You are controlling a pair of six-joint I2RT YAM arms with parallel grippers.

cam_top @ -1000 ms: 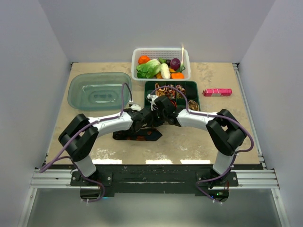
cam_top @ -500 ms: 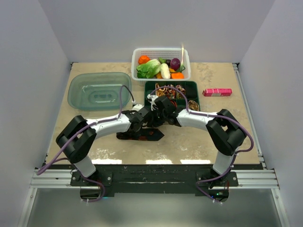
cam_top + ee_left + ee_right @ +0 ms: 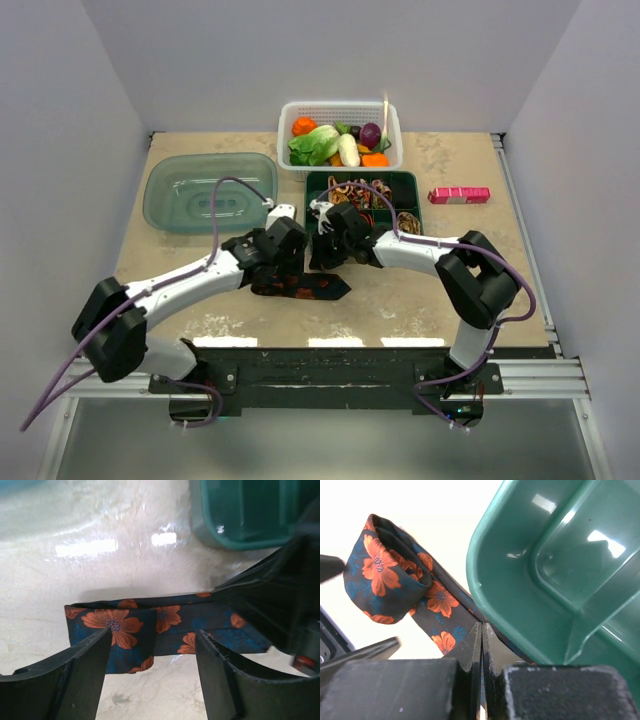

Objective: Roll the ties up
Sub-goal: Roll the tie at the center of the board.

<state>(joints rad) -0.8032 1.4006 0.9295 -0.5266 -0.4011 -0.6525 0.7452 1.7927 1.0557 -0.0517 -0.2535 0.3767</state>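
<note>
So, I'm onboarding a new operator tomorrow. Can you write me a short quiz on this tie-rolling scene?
1. True or false: the left hand is open, raised above the floral tie.
2. What is the right hand shut on? A) the pink box B) nothing C) the white basket
3. Fill in: the rolled ties lie in a ___ tray.

Key: 1 true; 2 B; 3 green.

one loose tie (image 3: 325, 288) — one pink box (image 3: 459, 195)
</note>
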